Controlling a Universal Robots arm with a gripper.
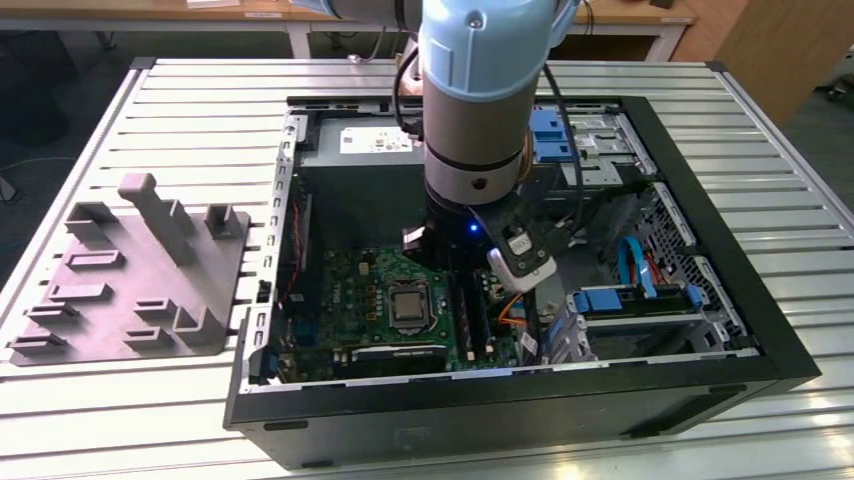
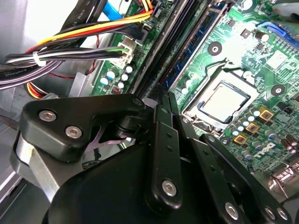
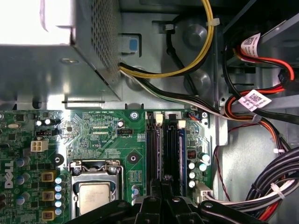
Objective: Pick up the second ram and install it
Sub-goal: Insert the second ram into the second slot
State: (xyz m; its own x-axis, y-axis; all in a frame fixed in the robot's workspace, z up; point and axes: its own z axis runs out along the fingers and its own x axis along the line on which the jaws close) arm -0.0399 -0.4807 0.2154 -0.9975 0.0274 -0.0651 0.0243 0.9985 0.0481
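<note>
The second ram (image 3: 182, 156) stands on edge in a slot of the green motherboard (image 3: 105, 135), beside the black memory slots (image 3: 152, 156) — near the processor socket (image 3: 95, 193). The gripper (image 3: 161, 186) hangs just above those slots, fingers (image 2: 164, 140) drawn together (nothing between them). Around it sits the open computer case (image 1: 747, 330), and the grey fixture (image 1: 140, 270) lies well apart on the table (image 1: 120, 420).

Grey plastic fixture (image 1: 134, 275) on slatted table (image 1: 747, 130) beside open computer case (image 1: 507, 400)
</note>
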